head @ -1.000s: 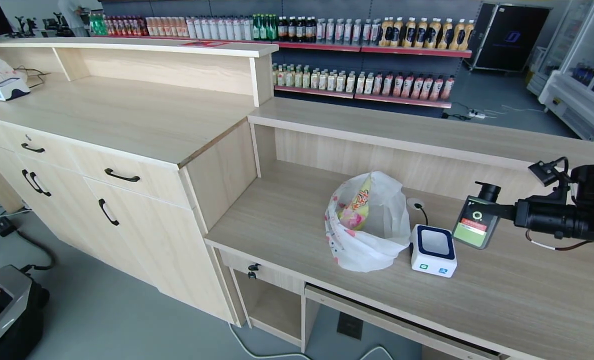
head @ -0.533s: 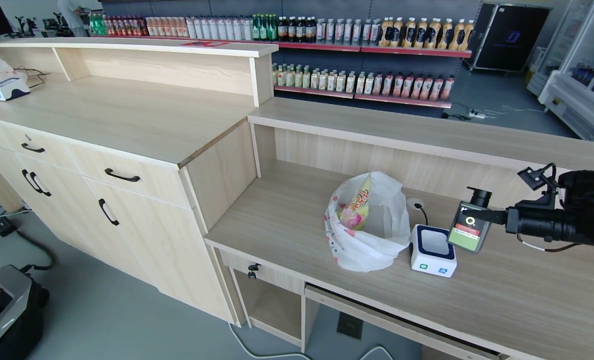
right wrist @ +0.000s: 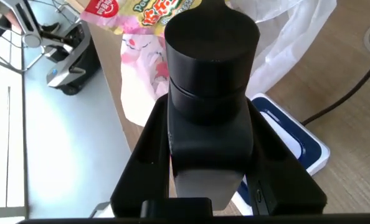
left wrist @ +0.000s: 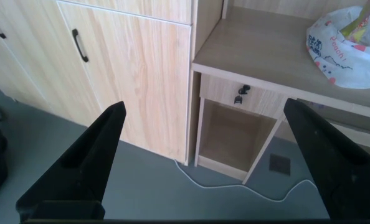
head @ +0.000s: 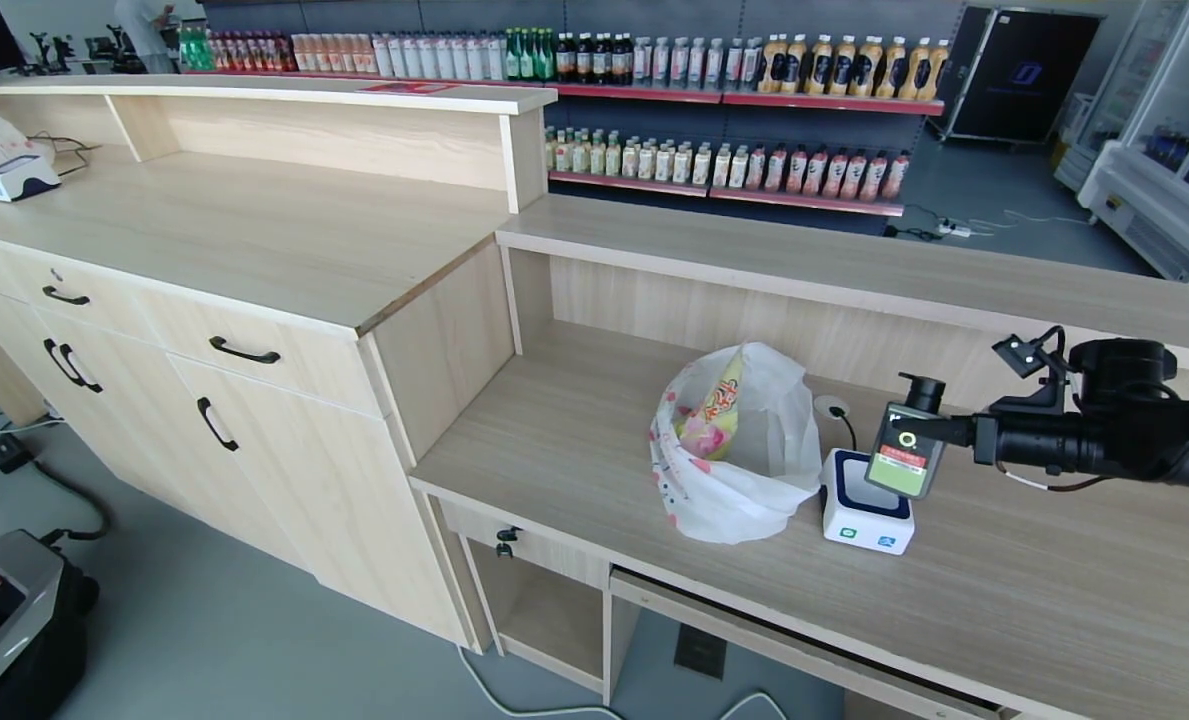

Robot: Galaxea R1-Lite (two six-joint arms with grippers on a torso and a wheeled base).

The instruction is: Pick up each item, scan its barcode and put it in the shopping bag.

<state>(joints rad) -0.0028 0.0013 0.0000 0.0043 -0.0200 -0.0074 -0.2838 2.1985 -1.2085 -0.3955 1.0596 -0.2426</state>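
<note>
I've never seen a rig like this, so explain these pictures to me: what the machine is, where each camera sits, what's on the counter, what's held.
This is a two-armed robot on wheels, working at a shop checkout. The wide picture comes from a camera on its head, looking down at the wooden counter. The other two come from cameras on its wrists. The right gripper is shut on a small bottle with a black cap and green label, held close over the white scanner box. The right wrist view looks down onto the cap. Beside the scanner stands a white shopping bag with a snack packet inside. The left gripper is open, holds nothing and hangs over the floor in front of the counter.
</note>
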